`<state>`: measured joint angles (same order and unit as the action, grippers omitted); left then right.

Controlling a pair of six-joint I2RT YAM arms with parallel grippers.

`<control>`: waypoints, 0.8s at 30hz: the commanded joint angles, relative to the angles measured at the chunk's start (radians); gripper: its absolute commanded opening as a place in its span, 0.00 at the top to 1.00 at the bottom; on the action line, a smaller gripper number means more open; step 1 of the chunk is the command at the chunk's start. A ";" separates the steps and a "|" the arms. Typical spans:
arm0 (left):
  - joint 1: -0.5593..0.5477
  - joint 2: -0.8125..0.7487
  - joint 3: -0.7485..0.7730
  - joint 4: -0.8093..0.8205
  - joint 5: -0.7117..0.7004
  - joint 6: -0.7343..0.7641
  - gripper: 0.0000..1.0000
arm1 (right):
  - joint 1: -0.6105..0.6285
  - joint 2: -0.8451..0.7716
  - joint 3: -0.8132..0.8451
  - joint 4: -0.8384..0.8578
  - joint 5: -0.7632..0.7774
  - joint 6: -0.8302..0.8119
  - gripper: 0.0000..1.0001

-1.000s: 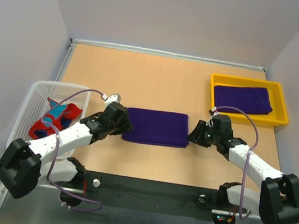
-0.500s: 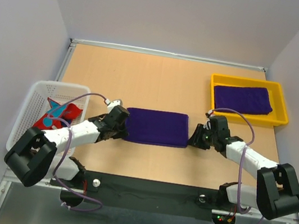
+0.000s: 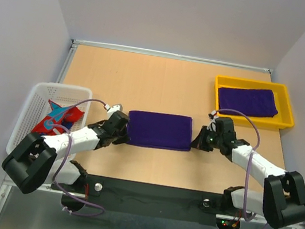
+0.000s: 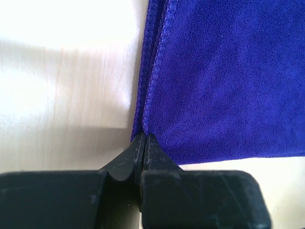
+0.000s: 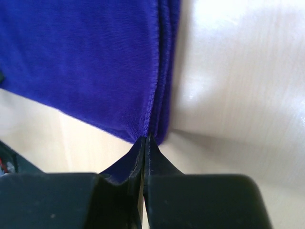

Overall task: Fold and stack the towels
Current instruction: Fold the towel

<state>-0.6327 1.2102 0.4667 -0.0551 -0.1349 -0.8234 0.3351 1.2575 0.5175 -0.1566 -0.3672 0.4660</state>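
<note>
1. We see the folded purple towel point(image 3: 158, 130) lying flat in the middle of the bench point(image 3: 146, 79), a neat rectangle with its long sides running left to right.
2. Our left hand point(image 3: 124, 136) sits low at the towel's near left corner. In the left wrist view, the left hand point(image 4: 143, 138) has its two black fingers point(image 4: 121, 164) pressed together with no gap, and the towel point(image 4: 228, 86) runs by its hemmed corner straight into the tips. It is pinching that corner. We cannot tell how many layers are caught.
3. Our right hand point(image 3: 194, 144) sits at the near right corner, mirroring the left. In the right wrist view, the right hand point(image 5: 145, 140) is likewise closed tight, and the towel point(image 5: 86, 62) meets the tips at its corner, so it is gripping the cloth there.
4. Both wrist views show several layers stacked along the towel's short edges, and the cloth rests on the bench.
5. A second purple towel point(image 3: 247, 100), also folded, lies inside the yellow tray point(image 3: 257, 82) at the far right of the bench, well apart from both hands.
6. A red towel point(image 3: 59, 118) with light-blue curved marks lies crumpled in the white mesh basket point(image 3: 32, 101) at the left edge, just beside our left arm.
</note>
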 commanded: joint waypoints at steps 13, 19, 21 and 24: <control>0.143 -0.069 -0.051 -0.011 0.124 0.000 1.00 | 0.001 -0.115 -0.082 -0.060 -0.029 0.080 0.99; 0.154 -0.101 -0.040 -0.029 0.130 0.013 0.89 | 0.002 -0.150 -0.062 -0.089 -0.107 0.048 0.85; 0.154 -0.118 -0.025 -0.063 0.129 0.024 0.77 | 0.001 -0.168 -0.031 -0.107 -0.108 0.042 0.79; 0.154 -0.181 0.019 -0.135 0.094 0.041 0.51 | 0.001 -0.191 0.044 -0.135 -0.118 0.043 0.72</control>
<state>-0.4858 1.0988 0.4271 -0.1032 -0.0051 -0.8116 0.3355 1.1049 0.4595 -0.2817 -0.4526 0.5201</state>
